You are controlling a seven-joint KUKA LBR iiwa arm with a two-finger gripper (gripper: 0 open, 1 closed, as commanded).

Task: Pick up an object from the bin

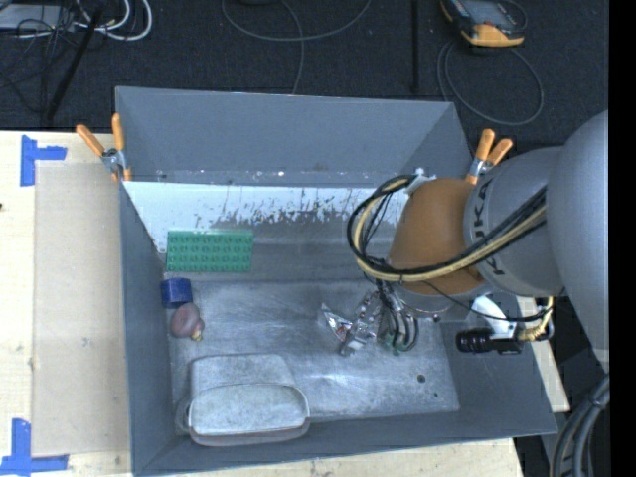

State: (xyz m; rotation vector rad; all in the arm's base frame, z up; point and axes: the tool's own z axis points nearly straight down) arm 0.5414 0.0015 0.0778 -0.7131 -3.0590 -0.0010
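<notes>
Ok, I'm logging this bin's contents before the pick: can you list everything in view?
bin: one, grey metal, centre of view
studded plate: one, green, floor's upper left, by the far wall
small block: one, blue, left side, below the plate
rounded lump: one, pinkish brown, just below the blue block
metal dish: one, pale grey, floor's lower left corner
arm: one, grey with orange cover, from the right, tip low right of centre

Robot lab, test-cell look: my arm (pixel 542 217), wrapped in cable loops, reaches over a grey metal bin (pixel 288 147). Loose cables (pixel 127 13) and orange-and-black devices (pixel 484 20) lie on dark carpet (pixel 199 63).
</notes>
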